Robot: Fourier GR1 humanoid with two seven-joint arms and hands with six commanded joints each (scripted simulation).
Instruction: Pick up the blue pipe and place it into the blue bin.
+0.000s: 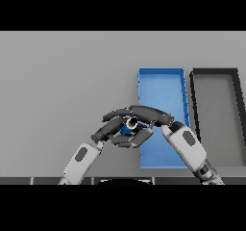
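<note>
The blue pipe [129, 125] shows only as a small blue piece with a pale ring end, just left of the blue bin [161, 88] and between my two hands. My right hand [153, 115] reaches in from the lower right across the bin's left wall, its fingers curled over the pipe and its thumb under it. From the lower left comes my left hand [109, 128]. Its fingers are relaxed and lie against the pipe's left side. Most of the pipe is hidden by the fingers.
A black bin [215, 114] stands directly right of the blue bin, with their long sides almost touching. Bare grey table [67, 81] stretches to the left and behind both bins.
</note>
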